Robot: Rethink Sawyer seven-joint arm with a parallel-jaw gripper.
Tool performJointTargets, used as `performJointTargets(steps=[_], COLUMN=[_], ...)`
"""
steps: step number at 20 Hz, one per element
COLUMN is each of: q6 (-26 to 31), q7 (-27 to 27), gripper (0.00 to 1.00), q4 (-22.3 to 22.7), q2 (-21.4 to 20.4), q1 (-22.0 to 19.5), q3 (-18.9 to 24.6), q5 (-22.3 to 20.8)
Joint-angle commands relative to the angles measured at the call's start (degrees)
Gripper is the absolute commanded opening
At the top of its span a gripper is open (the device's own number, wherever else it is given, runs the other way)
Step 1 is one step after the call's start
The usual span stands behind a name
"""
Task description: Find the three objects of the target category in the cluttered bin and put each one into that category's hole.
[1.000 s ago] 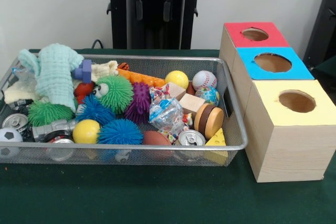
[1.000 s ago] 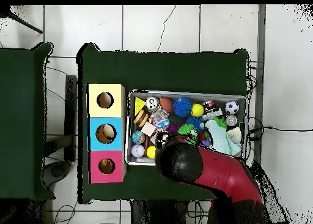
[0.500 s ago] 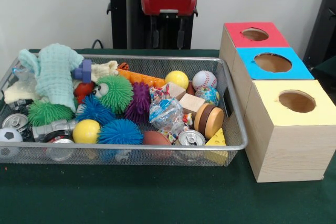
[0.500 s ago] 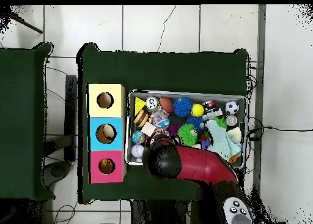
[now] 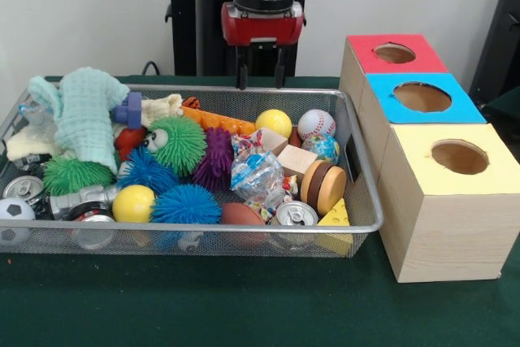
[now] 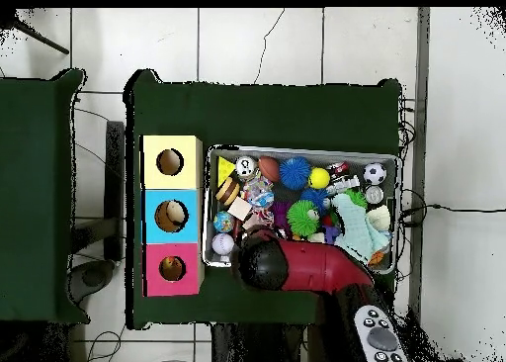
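Note:
My gripper point(image 5: 260, 79) hangs open and empty just above the far rim of the wire bin point(image 5: 357, 201), behind the yellow ball point(image 5: 274, 122) and the baseball point(image 5: 316, 124). In the overhead view the arm's round head point(image 6: 262, 264) covers the gripper at the bin's lower left corner. The bin holds a globe ball point(image 5: 323, 148), a second yellow ball point(image 5: 134, 202), a soccer ball point(image 5: 12, 210), a brown football point(image 5: 242, 214), spiky toys point(image 5: 179, 144), cans point(image 5: 296, 214) and wooden blocks point(image 5: 296, 159). Beside it stand the red box point(image 5: 361, 50), blue box point(image 5: 382, 91) and yellow box point(image 5: 410, 148), each with a round hole.
A pale green cloth point(image 5: 85, 111) lies heaped at the bin's left end. The three boxes point(image 6: 188, 216) stand in a row against the bin's side point(image 6: 296, 150). The dark green table point(image 5: 244, 306) reaches past the bin. A second green table point(image 6: 35, 200) stands apart.
The gripper has come down from the top edge toward the bin's far rim. In the overhead view the arm's head has shifted left along the bin's lower side.

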Motion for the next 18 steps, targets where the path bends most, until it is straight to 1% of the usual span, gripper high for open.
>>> performJointTargets(steps=[1,4,7,8,10,11,14,18], q6=[-3.86,-4.56,-3.37,-3.47,-3.86,-4.35,-5.39,-7.76], q7=[0.55,1.2,1.29,1.05,0.44,0.78,2.93,4.53], gripper=[1.0,1.0,1.0,1.0,1.0,1.0,1.0,1.0], q4=[1.7,2.17,1.38,1.66,2.29,2.35,1.21,-0.04], q2=[3.74,3.78,4.36,4.44,4.61,5.24,8.67,11.05], q1=[-3.9,-4.72,-4.42,-4.9,-6.63,-6.76,-5.77,-5.47], q3=[4.07,4.63,2.46,2.28,3.33,3.36,1.56,-0.19], q5=[-6.34,-7.56,-9.91,-10.77,-11.87,-12.47,-14.14,-16.39])
